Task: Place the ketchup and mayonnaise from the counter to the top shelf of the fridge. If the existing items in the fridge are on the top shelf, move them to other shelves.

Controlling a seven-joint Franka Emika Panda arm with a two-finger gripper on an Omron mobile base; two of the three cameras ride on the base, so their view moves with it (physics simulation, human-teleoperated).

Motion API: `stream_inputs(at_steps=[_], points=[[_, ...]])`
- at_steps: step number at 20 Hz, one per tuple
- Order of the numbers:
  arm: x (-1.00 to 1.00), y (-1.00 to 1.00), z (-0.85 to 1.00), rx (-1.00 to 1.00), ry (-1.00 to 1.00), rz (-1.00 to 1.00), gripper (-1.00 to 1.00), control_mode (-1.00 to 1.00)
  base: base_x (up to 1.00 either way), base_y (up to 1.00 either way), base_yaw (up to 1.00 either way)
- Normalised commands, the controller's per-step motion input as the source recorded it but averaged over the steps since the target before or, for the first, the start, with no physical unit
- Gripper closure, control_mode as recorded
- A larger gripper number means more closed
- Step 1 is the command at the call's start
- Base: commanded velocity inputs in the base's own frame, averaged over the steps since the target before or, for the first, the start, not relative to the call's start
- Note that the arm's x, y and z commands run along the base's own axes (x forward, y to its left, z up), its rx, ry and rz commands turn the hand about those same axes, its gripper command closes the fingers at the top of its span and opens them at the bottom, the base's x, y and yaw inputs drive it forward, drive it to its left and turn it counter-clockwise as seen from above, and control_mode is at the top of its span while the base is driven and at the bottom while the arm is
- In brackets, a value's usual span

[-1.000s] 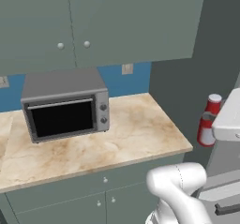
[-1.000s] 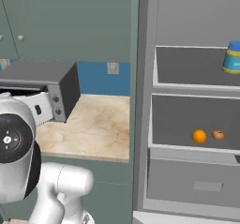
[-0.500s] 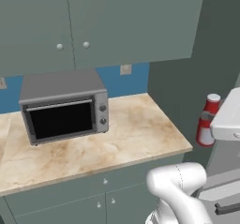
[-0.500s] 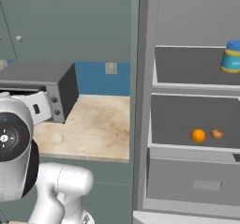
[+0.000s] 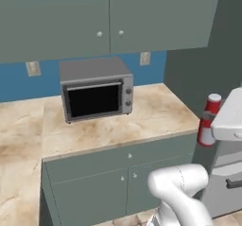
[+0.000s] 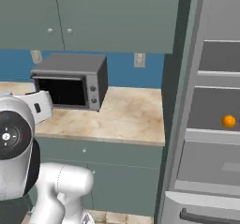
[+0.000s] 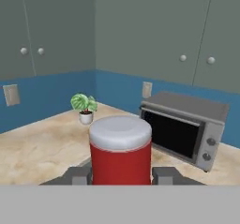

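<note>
The whole scene has shifted since a second ago, so the base has driven: the mayonnaise is now out of frame. The gripper [image 7: 121, 175] pinches the ketchup [image 7: 120, 149] between its fingers [image 7: 77, 175], held off the counter's [image 5: 156, 111] right edge. The right base view shows an orange fruit [image 6: 228, 121] on a fridge [image 6: 206, 106] shelf; the hand view shows a plant [image 7: 84, 108] in the counter's corner and a microwave [image 7: 187, 128].

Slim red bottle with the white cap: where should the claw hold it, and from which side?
The slim red ketchup bottle is best gripped on its round red body below the white cap, one finger on each flank, approached from the side. It stands upright and its straight sides suit the pads. The claw sits this way, closed on it.
</note>
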Motion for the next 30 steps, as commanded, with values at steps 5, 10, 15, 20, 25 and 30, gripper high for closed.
stream_inputs(at_steps=[5, 10, 15, 20, 25, 30], points=[[0.0, 0.0, 0.0, 0.0, 0.0, 0.0, 1.0, 1.0, -1.0, -0.37, 0.08], [0.0, 0.0, 0.0, 0.0, 0.0, 0.0, 1.0, 1.0, -0.39, -0.98, -0.01], [0.0, 0.0, 0.0, 0.0, 0.0, 0.0, 1.0, 1.0, 0.14, -1.0, -0.03], [0.0, 0.0, 0.0, 0.0, 0.0, 0.0, 1.0, 1.0, 0.63, -0.89, 0.0], [0.0, 0.0, 0.0, 0.0, 0.0, 0.0, 1.0, 1.0, 0.46, -0.2, 0.03], [0.0, 0.0, 0.0, 0.0, 0.0, 0.0, 1.0, 1.0, 0.45, -0.22, 0.01]])
